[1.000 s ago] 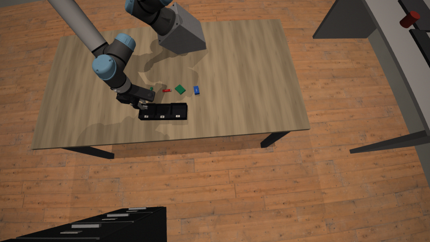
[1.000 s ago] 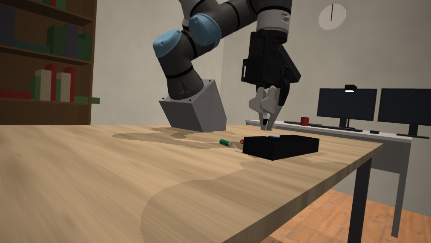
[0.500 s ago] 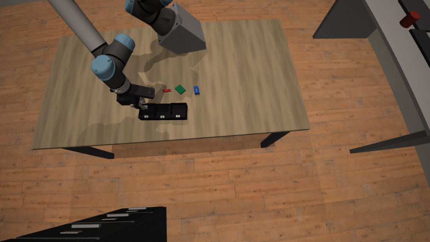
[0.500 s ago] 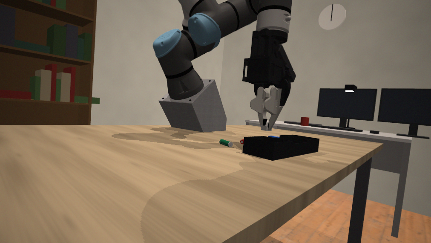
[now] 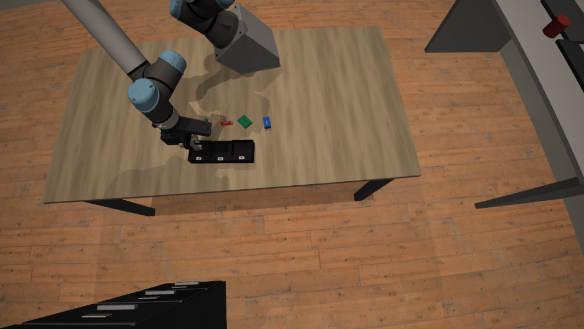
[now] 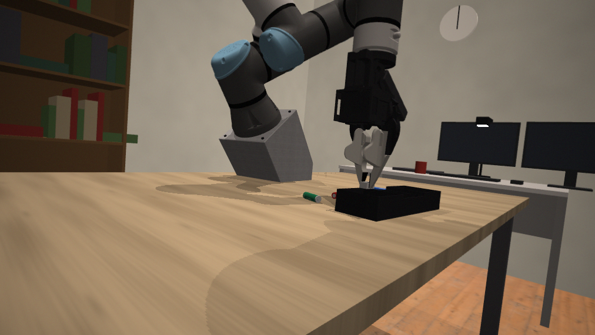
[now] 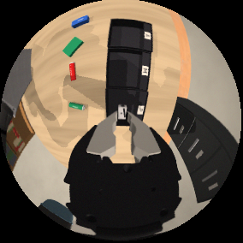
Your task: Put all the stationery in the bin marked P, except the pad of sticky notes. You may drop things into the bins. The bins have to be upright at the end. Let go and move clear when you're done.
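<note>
My gripper (image 6: 366,183) hangs pointing down over the near end of the black row of bins (image 5: 228,152), its fingers pressed in on a small grey item (image 7: 121,112) that I pinch at the tips; it is too small for me to say what it is. In the wrist view it sits right above the end compartment, whose white label (image 7: 140,109) I cannot read, so I cannot tell which bin carries the P. Going left to right across the table (image 5: 326,102) in the top view: a small green cylinder (image 5: 205,120) peeks out just behind my wrist, then a red piece (image 5: 226,123) lies beside it, then a green flat square (image 5: 244,120), then a blue piece (image 5: 266,122), all in a loose line behind the bins and apart from one another. The three bins stand upright, touching side by side. My grey base block (image 5: 253,44) stands at the far edge
</note>
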Available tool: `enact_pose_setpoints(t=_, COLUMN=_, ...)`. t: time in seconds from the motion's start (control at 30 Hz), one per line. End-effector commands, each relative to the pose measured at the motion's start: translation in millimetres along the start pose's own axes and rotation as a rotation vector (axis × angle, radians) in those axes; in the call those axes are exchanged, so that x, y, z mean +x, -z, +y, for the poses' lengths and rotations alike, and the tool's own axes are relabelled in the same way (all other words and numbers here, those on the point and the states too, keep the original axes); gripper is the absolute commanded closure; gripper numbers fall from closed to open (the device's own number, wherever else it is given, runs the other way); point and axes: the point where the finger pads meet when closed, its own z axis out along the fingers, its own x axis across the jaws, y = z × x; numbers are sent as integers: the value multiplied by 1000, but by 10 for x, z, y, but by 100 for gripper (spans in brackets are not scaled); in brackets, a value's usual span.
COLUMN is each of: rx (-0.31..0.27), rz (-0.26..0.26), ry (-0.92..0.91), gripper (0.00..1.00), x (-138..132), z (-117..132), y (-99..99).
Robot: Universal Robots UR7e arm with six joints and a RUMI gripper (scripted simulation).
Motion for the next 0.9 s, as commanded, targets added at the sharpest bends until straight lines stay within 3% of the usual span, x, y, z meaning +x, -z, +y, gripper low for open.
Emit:
enact_pose_setpoints(t=0.0, rx=0, rz=2, ry=0, gripper=100, x=5, z=1, y=-46)
enact_pose_setpoints(t=0.4, rx=0, rz=2, ry=0, gripper=100, x=5, z=1, y=-286)
enact_pose_setpoints(t=0.87, rx=0, rz=2, ry=0, gripper=100, x=5, z=1, y=-290)
